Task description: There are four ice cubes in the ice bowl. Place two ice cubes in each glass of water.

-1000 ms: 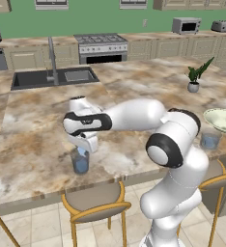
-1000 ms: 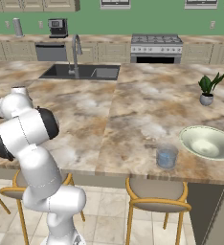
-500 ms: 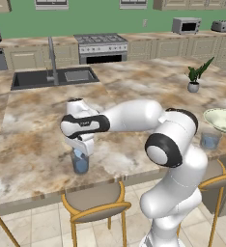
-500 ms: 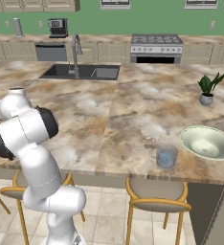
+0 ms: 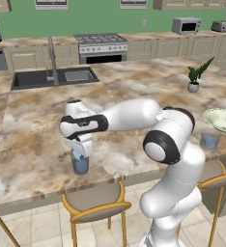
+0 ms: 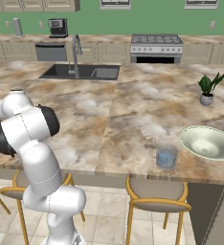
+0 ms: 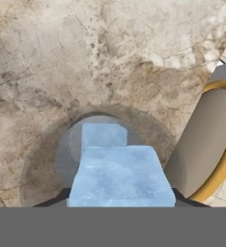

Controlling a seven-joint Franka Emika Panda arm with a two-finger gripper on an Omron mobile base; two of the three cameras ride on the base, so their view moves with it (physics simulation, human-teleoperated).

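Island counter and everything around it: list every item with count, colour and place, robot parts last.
glasses: 2, clear bluish; one under the gripper near the front edge, one beside the bowl
ice cubes: 2 seen, light blue; one between the fingertips, one in the glass below
bowl: 1, cream-green, counter's right end
plant: 1, green in grey pot, behind the bowl
sink: 1, dark, with faucet, far side
stove: 1, steel, back wall
microwave: 1, back counter
stools: 3, tan, front
gripper: 1, white, over the left glass

Green walls (image 5: 110,19), cream cabinets, a steel stove (image 5: 100,47), marble island (image 6: 133,110), tiled floor (image 5: 42,226).
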